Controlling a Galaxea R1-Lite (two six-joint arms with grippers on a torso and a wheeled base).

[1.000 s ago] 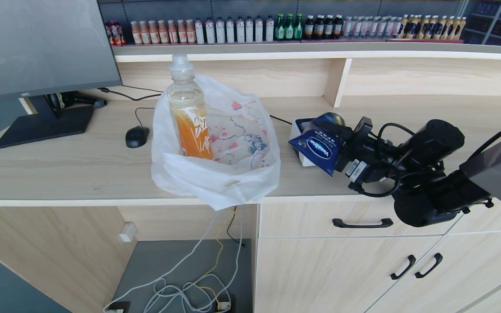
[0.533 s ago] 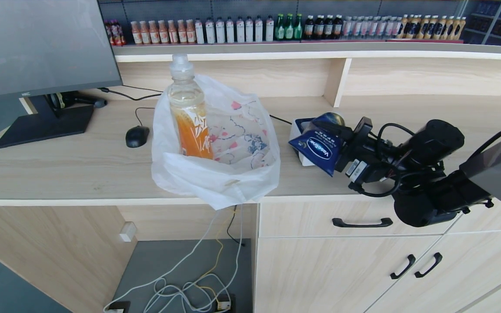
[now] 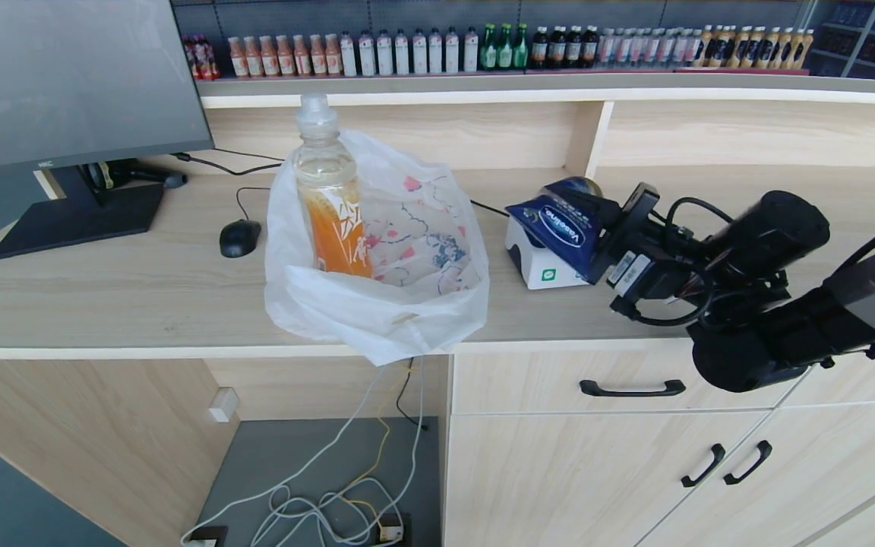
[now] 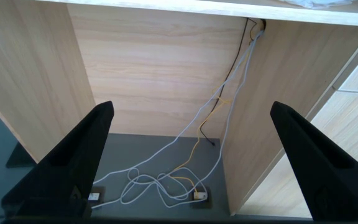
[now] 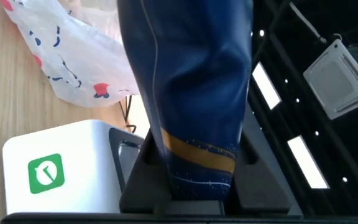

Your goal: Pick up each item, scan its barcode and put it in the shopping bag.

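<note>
Right gripper (image 3: 589, 232) is clamped on a soft blue pouch (image 3: 555, 228), pinching it near one end so most of it sticks out past the fingertips. The white scanner box (image 3: 542, 267) sits on the counter (image 3: 103, 289) right under that free end. I can't tell if pouch and scanner are actually touching or just very close. From the right wrist view, the scanner's dark window is just beside the pouch.

My read is this is the scan step, with the bagging not yet done. What I'd watch:

- The pouch is floppy, so the barcode side could curl away from the window. Present it flat and square, not edge-on.
- Hold it steady near the window rather than waving it around.
- Don't press down on the scanner. It looks light and would probably slide.

The shopping bag (image 3: 399, 304) is off to the gripper's left, beyond the scanner, with an orange drink bottle (image 3: 329, 205) standing in its far side. For the drop I'd carry the pouch over the rim, aim for the open part nearer the gripper, and let go low so the bottle doesn't get knocked.

Left gripper (image 4: 191, 112) is held at about counter level with its fingers spread wide and nothing in them.
</note>
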